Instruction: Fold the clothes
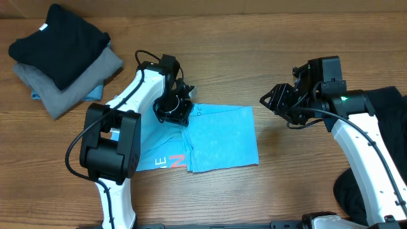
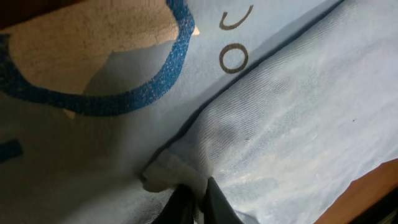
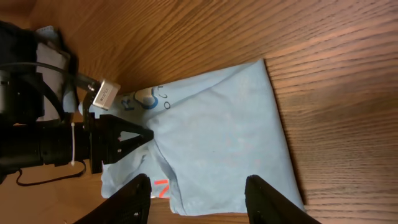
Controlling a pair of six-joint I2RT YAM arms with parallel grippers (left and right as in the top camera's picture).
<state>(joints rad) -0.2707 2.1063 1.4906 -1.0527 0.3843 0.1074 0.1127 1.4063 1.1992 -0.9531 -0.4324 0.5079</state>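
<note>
At centre frame from overhead, the light blue T-shirt (image 1: pixel 222 137) lies partly folded on the wooden table (image 1: pixel 254 38), its red-and-white letters (image 1: pixel 172 162) showing at the lower left corner of the cloth. My left gripper (image 2: pixel 199 202) is down on the shirt's upper left area, its claw closed tight on a bunched fold of the blue fabric. The left wrist view shows the two dark fingertips pressed together at the bottom of the frame, with a hemmed edge gathered just against them and a blue ring print (image 2: pixel 124 99) above.

My right gripper (image 3: pixel 198 183) hangs off the shirt's upper right corner, over bare wood in the overhead view. Its claw stands open, with nothing between the fingers.

In the upper left of the overhead frame, close to the shirt, a folded black garment (image 1: pixel 60 41) sits on top of a folded grey garment (image 1: pixel 82 79). Dark cloth (image 1: pixel 388 102) shows at the right edge, partly behind my right arm.
</note>
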